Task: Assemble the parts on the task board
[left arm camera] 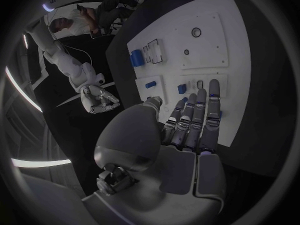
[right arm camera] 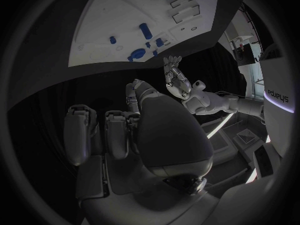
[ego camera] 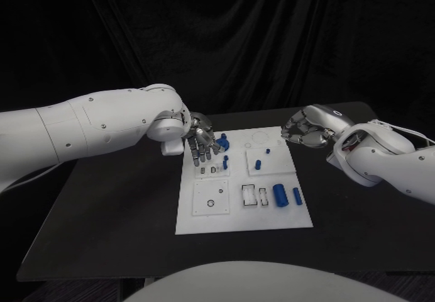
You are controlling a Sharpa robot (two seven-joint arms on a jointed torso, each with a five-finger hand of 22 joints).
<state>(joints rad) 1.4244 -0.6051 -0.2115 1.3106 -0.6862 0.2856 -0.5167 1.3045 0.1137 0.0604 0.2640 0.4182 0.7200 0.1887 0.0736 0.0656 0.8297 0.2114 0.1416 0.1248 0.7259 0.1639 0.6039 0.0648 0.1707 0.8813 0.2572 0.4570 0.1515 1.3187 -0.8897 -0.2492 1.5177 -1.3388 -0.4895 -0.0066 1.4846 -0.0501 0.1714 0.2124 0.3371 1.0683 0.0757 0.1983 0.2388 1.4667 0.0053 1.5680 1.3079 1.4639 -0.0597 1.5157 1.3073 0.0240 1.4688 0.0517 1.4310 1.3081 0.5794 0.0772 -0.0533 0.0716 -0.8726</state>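
Head view. The white rectangular plastic task board lies in the middle of the black table, long side running away from the robot. Small blue plastic parts are scattered over its far half, and 2 larger blue cylindrical pieces lie side by side near the right edge. The left hand hangs over the board's far left corner, fingers extended downward and slightly apart, holding nothing that can be made out. In my judgement it is placed there to reach the small parts directly beneath its fingertips. The right hand waits off the board, just beyond the far right corner, fingers curled in on nothing, probably kept clear of the working area.

Left wrist view. Here the left hand's fingers lie straight and nearly parallel, over the board's recessed sockets (contact with the surface cannot be confirmed). This view shows the spacing between fingertips and the nearest small blue part, which the head view leaves partly covered by the hand.

Right wrist view. The right hand has its fingers folded toward the palm, with nothing in them. The board sits well apart beyond it. This view confirms the empty palm, which from overhead is less certain.
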